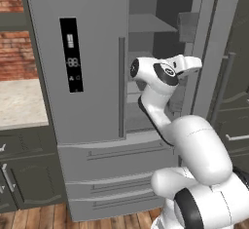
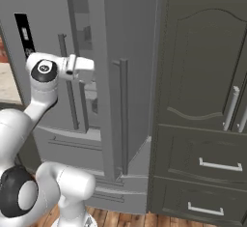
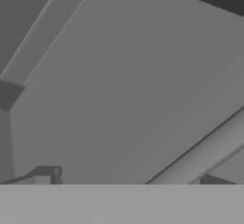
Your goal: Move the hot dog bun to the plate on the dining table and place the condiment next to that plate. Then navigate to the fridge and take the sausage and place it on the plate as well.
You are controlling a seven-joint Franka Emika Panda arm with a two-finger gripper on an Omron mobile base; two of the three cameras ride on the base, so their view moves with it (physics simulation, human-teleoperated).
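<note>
The grey steel fridge [image 1: 92, 91] stands in front of me, its left door shut under the black display panel [image 1: 71, 55]. Its right door [image 1: 216, 52] is swung open. My arm reaches into the open compartment, the white hand [image 1: 188, 63] at shelf height beside the door's inner edge. In the hand view my gripper [image 3: 128, 180] faces plain grey inner walls, its fingertips [image 3: 47, 175] far apart with nothing between them. The sausage is hidden. The hot dog bun, plate, condiment and dining table are out of view.
Grey shelves [image 1: 148, 26] run across the fridge interior. Three freezer drawers [image 1: 112, 174] sit below the doors. Dark cabinets with a door and drawers [image 2: 202, 100] stand right of the fridge. A pale counter [image 1: 19, 101] and brick wall lie to the left.
</note>
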